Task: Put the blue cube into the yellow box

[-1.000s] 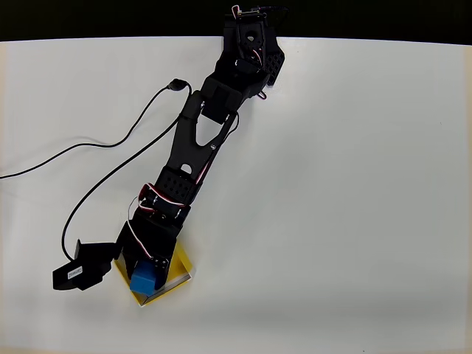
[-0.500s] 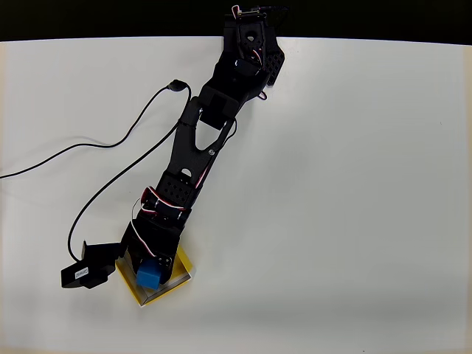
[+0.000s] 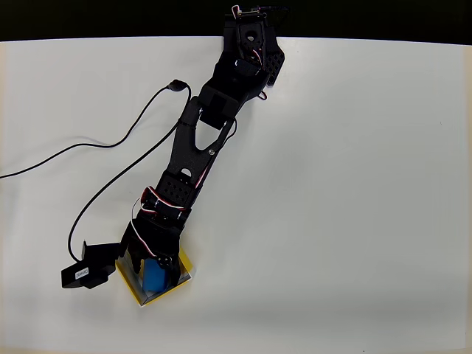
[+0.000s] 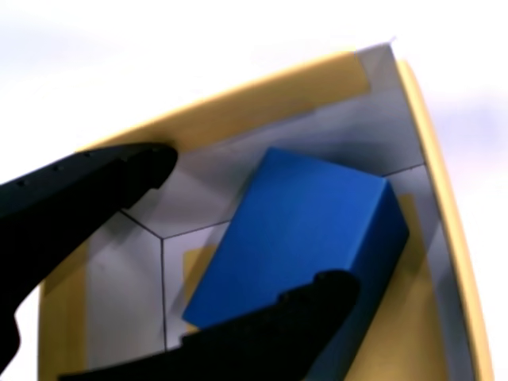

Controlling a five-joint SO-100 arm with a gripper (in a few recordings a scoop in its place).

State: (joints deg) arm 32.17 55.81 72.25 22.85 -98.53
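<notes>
In the wrist view the black two-finger tool (image 4: 238, 238) stands with its fingers apart, the small matte bright-blue cube (image 4: 298, 238) between them: the lower finger overlaps the cube's near edge, while the upper finger is clear of it. The cube lies tilted inside the shallow square yellow box (image 4: 429, 159), whose pale inner walls close around it on all sides. From overhead, the box (image 3: 183, 267) sits near the lower left of the white bench (image 3: 339, 192), with open surface on the right. A black cable (image 3: 103, 144) trails leftward beyond the arm.
</notes>
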